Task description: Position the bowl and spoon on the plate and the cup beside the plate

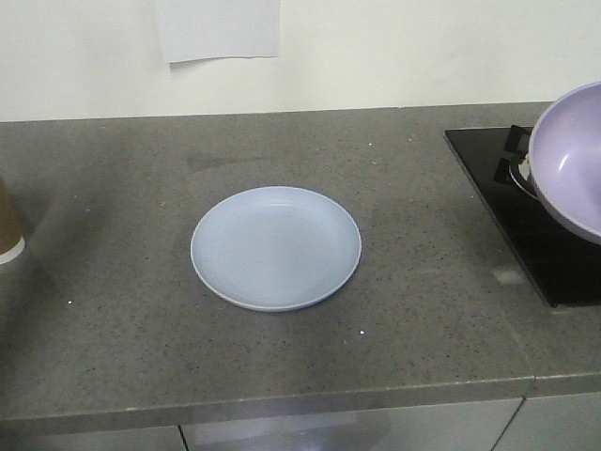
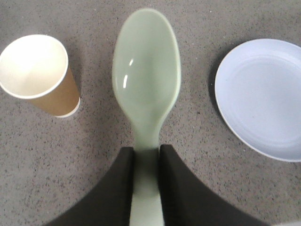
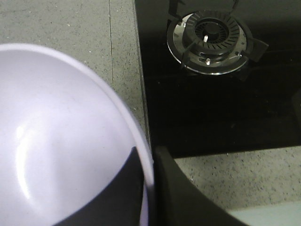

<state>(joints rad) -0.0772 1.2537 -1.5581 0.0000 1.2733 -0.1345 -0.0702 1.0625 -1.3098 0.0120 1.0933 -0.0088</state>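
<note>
The pale blue plate (image 1: 275, 247) lies flat mid-counter with nothing on it, and it also shows at the right of the left wrist view, plate (image 2: 265, 96). My left gripper (image 2: 146, 162) is shut on the handle of the mint-green spoon (image 2: 146, 80), held above the counter between cup and plate. The brown paper cup (image 2: 40, 75) stands upright left of the spoon; only its edge (image 1: 7, 230) shows in the front view. My right gripper (image 3: 149, 165) is shut on the rim of the lavender bowl (image 3: 56, 141), which hangs tilted over the stove at the right, bowl (image 1: 571, 155).
A black glass hob (image 1: 526, 211) with a gas burner (image 3: 209, 42) takes up the counter's right end. A white sheet of paper (image 1: 218, 28) hangs on the wall behind. The grey speckled counter (image 1: 122, 319) ends at a front edge above cabinet doors.
</note>
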